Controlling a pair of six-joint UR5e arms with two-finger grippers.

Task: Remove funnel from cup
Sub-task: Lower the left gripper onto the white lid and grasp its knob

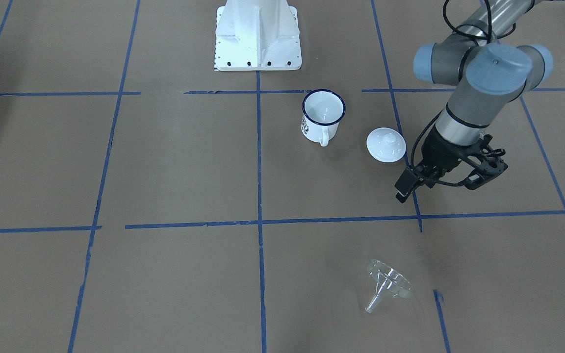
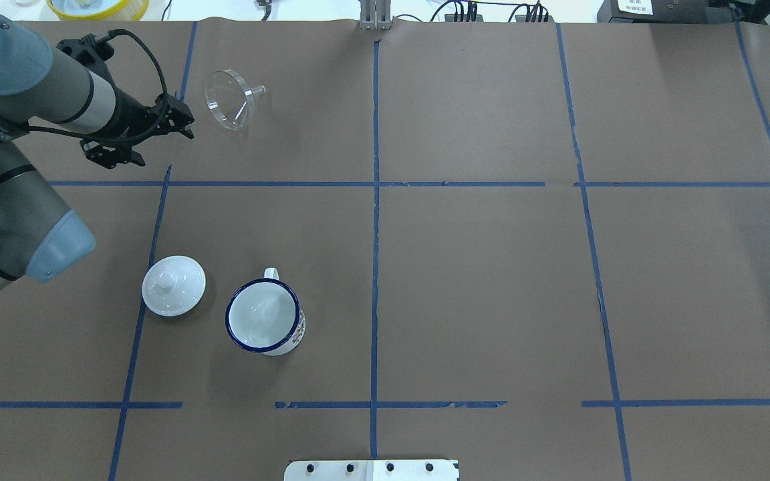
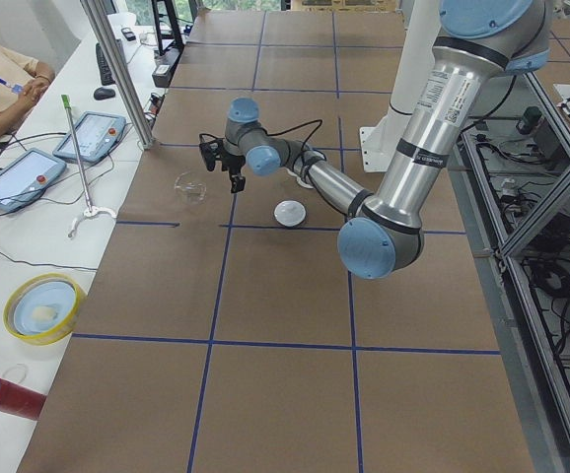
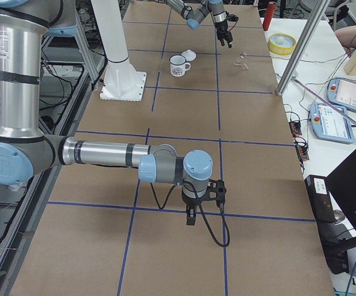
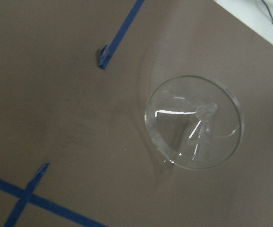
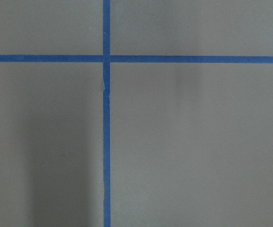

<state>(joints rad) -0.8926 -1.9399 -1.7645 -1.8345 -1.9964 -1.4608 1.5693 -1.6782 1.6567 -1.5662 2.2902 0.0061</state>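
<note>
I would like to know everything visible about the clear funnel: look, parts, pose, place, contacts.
The funnel is small and fully transparent, plastic or glass by its look, with bright glints. It has a wide round mouth with a thick rim and a short narrow spout. It lies tipped on its side on the brown paper of the table, spout pointing sideways. It looks empty. It is out of the cup and well apart from it; only the table touches it.

Brown paper-covered table [image 2: 492, 267] gridded with blue tape [image 2: 375, 267] lines
</note>
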